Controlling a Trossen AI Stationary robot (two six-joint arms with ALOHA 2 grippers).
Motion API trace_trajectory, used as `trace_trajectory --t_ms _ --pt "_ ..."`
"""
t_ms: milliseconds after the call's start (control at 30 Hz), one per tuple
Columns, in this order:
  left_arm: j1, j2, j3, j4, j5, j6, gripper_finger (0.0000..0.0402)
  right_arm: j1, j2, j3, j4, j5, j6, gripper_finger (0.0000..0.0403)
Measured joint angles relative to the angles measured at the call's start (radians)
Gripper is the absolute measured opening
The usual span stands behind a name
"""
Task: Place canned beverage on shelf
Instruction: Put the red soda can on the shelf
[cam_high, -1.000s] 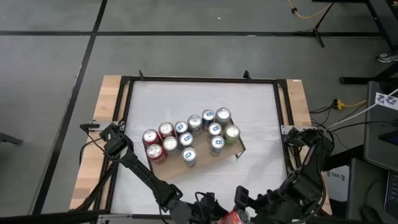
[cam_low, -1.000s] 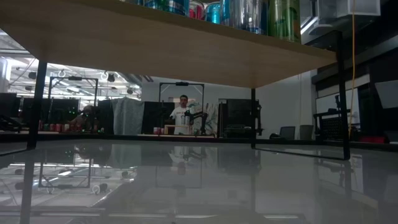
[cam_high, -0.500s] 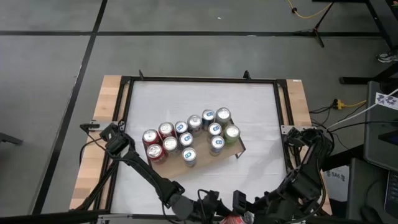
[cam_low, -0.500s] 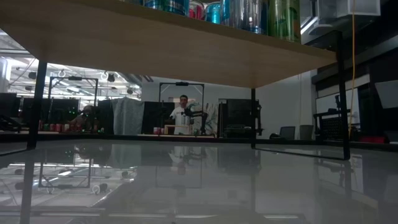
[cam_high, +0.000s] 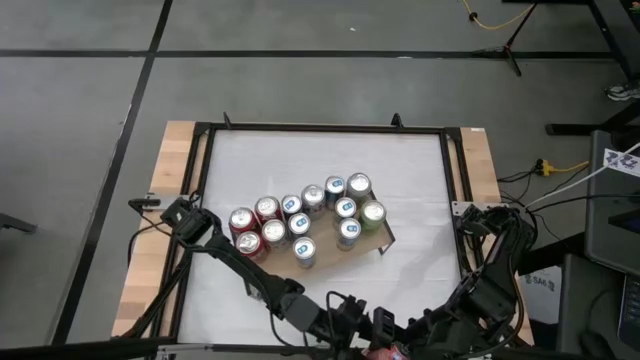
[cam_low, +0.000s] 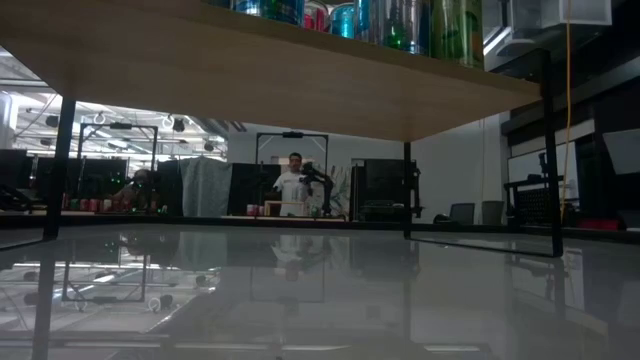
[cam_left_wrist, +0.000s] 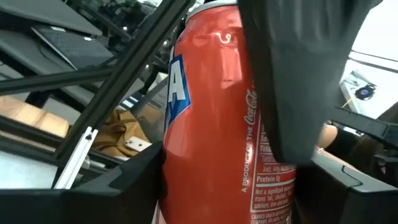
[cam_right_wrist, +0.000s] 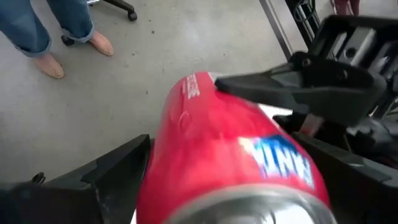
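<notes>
1. One red aluminium beverage can with a blue-and-white label (cam_left_wrist: 214, 118) is off the shelf, at the near edge of the table, between the two tools; in the high view only a small red part of it (cam_high: 385, 352) shows at the bottom edge.
2. Left tool (cam_left_wrist: 249, 149): its dark fingers (cam_left_wrist: 298, 74) are closed on the sides of the red can. In the left wrist view the can's long axis runs along the fingers.
3. Right tool (cam_right_wrist: 205, 186): its fingers stand wide on both sides of the same can, whose silver end (cam_right_wrist: 249, 208) points towards this camera. I cannot tell if they touch it.
4. The flat light-brown wooden shelf with thin black frame (cam_high: 375, 240) stands near the middle of the white table with black rim (cam_high: 300, 150).
5. On the shelf stand thirteen cans (cam_high: 300, 222), all upright, close together: three red ones at the left end, one green at the right, the others silver or blue on top.
6. In the low view the shelf board (cam_low: 250, 70) is seen from below, with can bottoms above it.
</notes>
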Motion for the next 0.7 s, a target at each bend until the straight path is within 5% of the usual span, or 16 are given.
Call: trace_trajectory --t_ms 367,700 --pt "0.017 0.000 0.000 0.000 0.046 0.001 0.0274 0.000 0.000 0.000 -0.024 0.001 0.000 0.0366" --pt "0.017 0.000 0.000 -0.002 0.046 0.001 0.0274 0.000 0.000 -0.001 -0.025 0.002 0.000 0.0286"
